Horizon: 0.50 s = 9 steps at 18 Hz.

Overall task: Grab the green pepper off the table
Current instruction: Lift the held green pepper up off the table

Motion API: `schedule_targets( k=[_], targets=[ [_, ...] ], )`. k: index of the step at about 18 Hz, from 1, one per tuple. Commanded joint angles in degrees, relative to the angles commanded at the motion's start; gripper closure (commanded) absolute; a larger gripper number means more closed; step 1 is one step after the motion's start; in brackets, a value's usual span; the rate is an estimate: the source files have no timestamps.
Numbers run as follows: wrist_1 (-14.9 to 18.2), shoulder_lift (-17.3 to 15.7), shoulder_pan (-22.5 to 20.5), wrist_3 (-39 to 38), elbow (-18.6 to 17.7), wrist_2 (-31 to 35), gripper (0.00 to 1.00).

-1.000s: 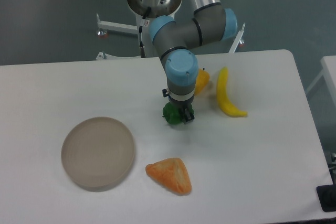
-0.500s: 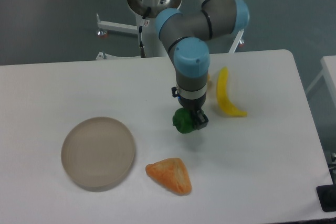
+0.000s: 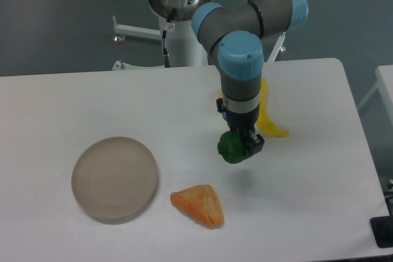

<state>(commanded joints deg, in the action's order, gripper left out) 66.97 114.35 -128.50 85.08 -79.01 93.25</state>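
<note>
Lying nearest the camera, an orange, wedge-shaped piece with a mottled skin [image 3: 198, 205] is seen on the large flat white tabletop [image 3: 319, 200], and a round beige plate [image 3: 114, 178] sits to its left, well apart from it. Neither is touched by the arm.

Just beyond the orange piece, the small glossy dark-green bell pepper [image 3: 231, 148] is held in the two-finger gripper [image 3: 241, 147]. The jaws are closed on the pepper, which bulges out to the left of the dark fingers. A soft shadow is cast on the table below and to the right of the pepper, so it is judged to be lifted clear of the surface rather than resting on it. The gripper points straight down from the wrist, a pose suited to a grasp from above and a vertical lift; by this reading the pick is essentially done.

Farther back, a curved yellow banana [image 3: 268, 121] lies on the table, largely covered by the grey and light-blue wrist of the arm [image 3: 242, 72], so only its right side and lower tip are seen. Whatever else may lie behind the wrist is hidden. The pepper's stem cannot be made out, nor can the exact contact of the far finger. The arm's upper links are cut off by the top edge.
</note>
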Motion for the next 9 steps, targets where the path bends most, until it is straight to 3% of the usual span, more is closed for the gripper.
schedule_targets(
  k=[9],
  targets=[
    [0.0, 0.0, 0.0, -0.18, -0.18, -0.18, 0.51]
  ],
)
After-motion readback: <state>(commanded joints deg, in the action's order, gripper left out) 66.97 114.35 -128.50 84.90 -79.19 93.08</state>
